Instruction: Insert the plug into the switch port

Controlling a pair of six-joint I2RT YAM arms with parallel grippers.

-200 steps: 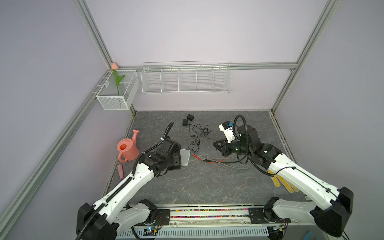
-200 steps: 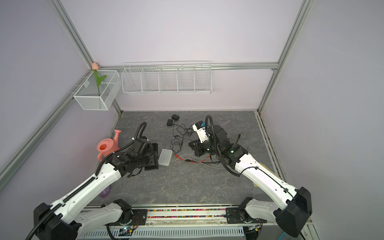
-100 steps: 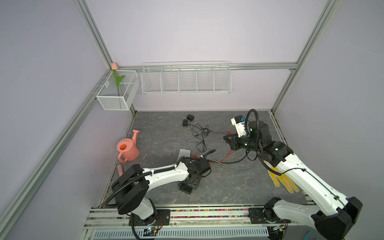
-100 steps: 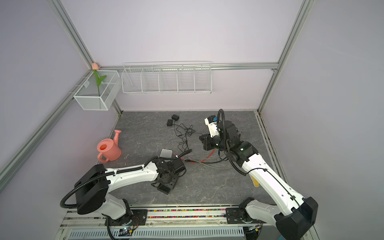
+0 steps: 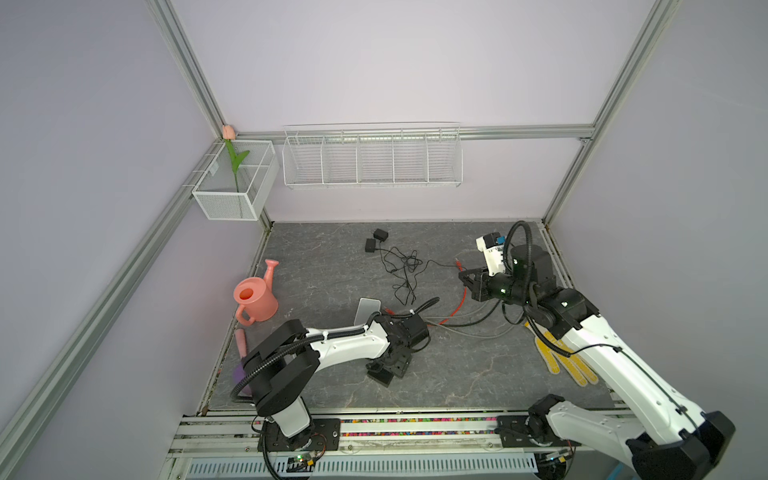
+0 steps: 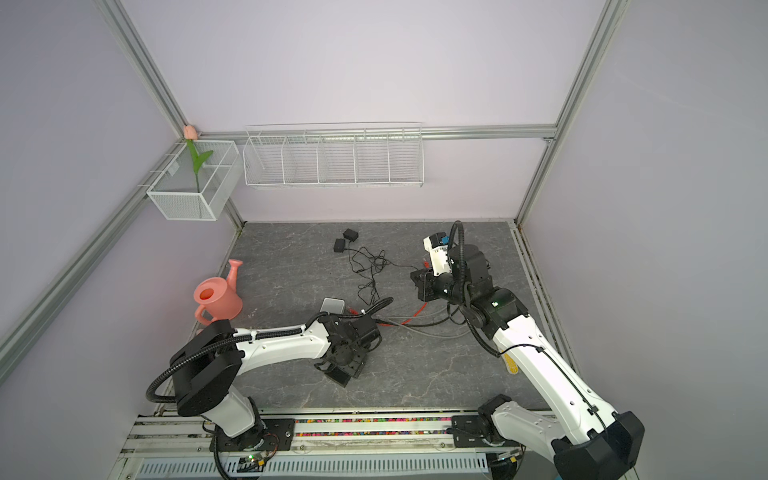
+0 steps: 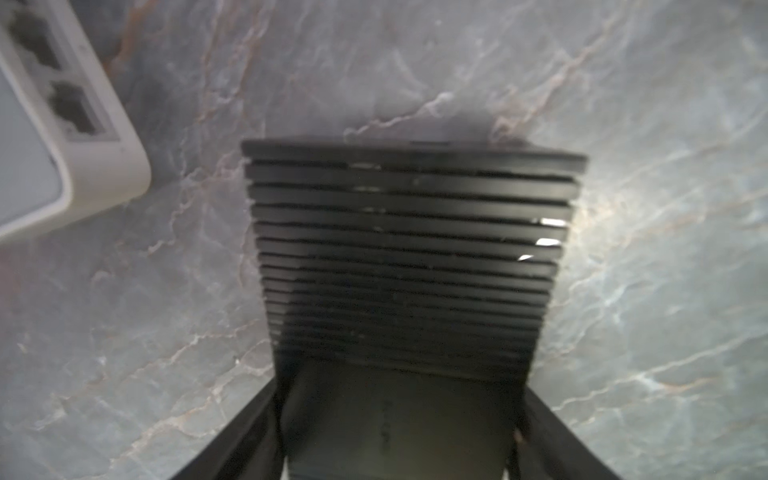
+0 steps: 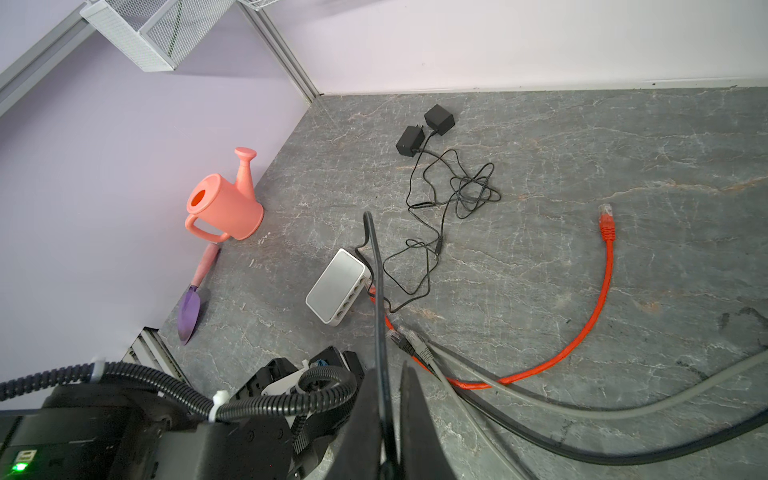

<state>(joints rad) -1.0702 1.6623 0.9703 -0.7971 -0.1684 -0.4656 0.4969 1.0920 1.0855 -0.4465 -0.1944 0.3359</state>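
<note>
Carrying step, seemingly: right end effector clenches black cable; left end effector's state unclear. Next: align it with leftward switch.

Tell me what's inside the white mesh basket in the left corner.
One tulip stands in the mesh basket, its green stem inside and pink bud above the rim. Nothing else shows, but the mesh walls partly screen the bottom.

White switch. Black cable. Orange-red ethernet cable, grey cables. Salmon-pink watering can. Purple trowel, pink handle. Black power adapters. Dark grey tabletop, pale marble veining. Yellow glove. White wire basket. Lilac walls.
</note>
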